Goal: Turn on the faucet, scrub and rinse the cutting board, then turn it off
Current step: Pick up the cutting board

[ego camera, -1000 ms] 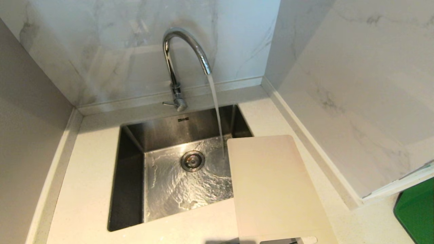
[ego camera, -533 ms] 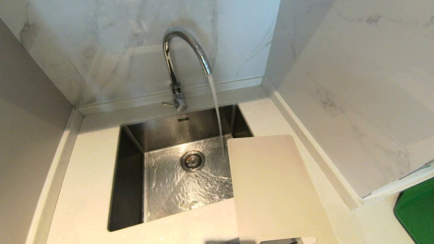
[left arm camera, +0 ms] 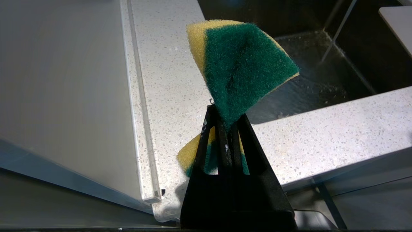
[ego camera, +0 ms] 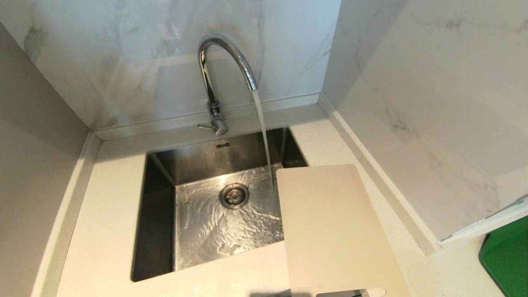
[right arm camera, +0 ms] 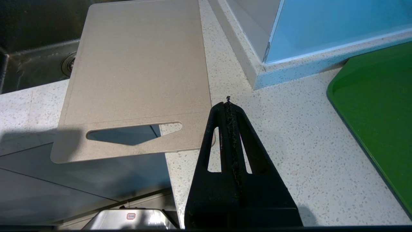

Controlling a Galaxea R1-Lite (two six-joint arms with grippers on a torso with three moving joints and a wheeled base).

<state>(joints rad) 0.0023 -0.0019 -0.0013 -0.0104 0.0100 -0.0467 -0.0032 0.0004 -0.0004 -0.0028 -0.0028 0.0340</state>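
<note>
you've got the faucet (ego camera: 225,70) running into the sink (ego camera: 159,231) and the left gripper (left arm camera: 225,124) clamping a sponge (left arm camera: 239,64), right gripper (right arm camera: 228,106) closed empty; the cutting board (ego camera: 330,227), right of the sink, still needs scrubbing, rinsing and shut-off.

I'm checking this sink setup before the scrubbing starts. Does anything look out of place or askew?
Yes: the cutting board lies crooked, one corner over the sink and its handle end past the counter's front edge. Water from the faucet falls just beside it. The left gripper pinches a sponge folded.
</note>
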